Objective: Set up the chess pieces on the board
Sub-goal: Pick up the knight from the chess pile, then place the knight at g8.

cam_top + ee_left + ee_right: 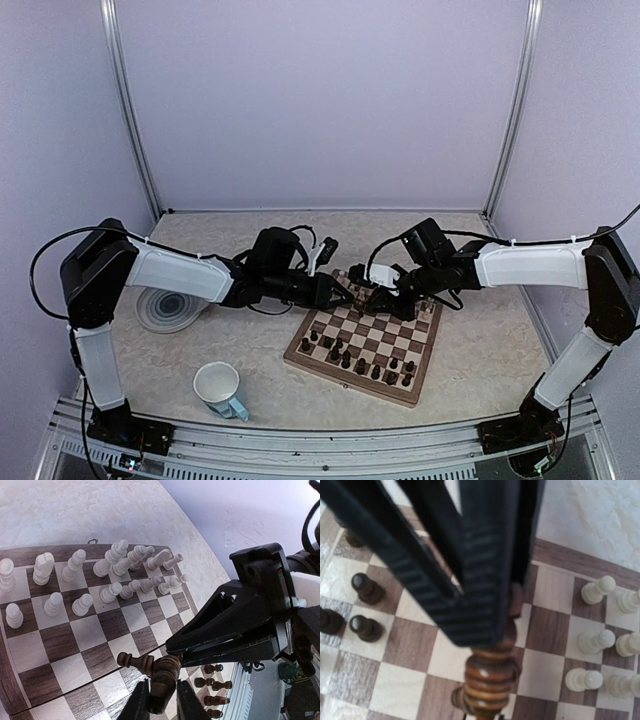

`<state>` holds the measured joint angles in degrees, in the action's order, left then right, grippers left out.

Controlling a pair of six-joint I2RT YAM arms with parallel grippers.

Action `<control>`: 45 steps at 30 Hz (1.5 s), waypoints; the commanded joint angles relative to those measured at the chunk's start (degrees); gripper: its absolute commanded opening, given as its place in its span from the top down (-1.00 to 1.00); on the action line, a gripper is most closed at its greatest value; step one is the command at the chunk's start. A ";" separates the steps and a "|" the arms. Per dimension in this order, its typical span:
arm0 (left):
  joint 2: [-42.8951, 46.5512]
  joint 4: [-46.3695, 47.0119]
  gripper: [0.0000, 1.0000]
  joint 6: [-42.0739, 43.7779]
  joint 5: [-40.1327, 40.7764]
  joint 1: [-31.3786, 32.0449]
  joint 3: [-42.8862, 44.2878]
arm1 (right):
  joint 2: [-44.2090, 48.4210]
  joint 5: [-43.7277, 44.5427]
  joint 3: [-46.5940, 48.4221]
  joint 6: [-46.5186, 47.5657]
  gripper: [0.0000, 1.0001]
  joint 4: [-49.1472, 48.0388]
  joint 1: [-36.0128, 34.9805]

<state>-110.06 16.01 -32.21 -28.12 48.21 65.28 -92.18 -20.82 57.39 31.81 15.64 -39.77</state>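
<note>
One white mug [218, 386] with a blue handle, upright on the worktop [200, 240], nearest of all, off the near-left corner of the board [378, 328]. Next, along the board's near side, many dark pieces [347, 360], upright on the two nearest rows of squares; exact count hard to read from the top view. Over the middle of the board, both arms, reaching in from opposite sides and meeting tip to tip. Left fingers [192, 706] clenched around a dark brown piece [162, 677], one finger on each flank of its turned body, over the board's squares. Right fingers [225, 630] nearly closed, a small gap between them, their tips down on the top end of that same piece; cannot tell whether pinching it or merely touching. Just beside the held piece, over the same part of the board, a second dark piece [131, 661], seen sideways in the left wrist view; lying or standing, cannot tell. Beyond, on the board's far two rows, the cream pieces [72, 565], upright: taller figures along the far edge, pawns in the row before them. Out to the left of the board, level with its far half and well apart from it, a round grey swirl-patterned plate [160, 312], flat on the worktop, partly hidden by the left arm.
</note>
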 commanded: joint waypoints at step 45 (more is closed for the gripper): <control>8.80 -45.81 1.00 31.00 27.90 15.57 7.34 | -4.85 0.40 0.92 1.04 1.00 2.19 0.78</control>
<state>-99.90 -30.28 -2.59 -0.93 63.48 69.17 -96.73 -20.53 57.28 32.16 16.88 -39.44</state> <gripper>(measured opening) 0.073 0.078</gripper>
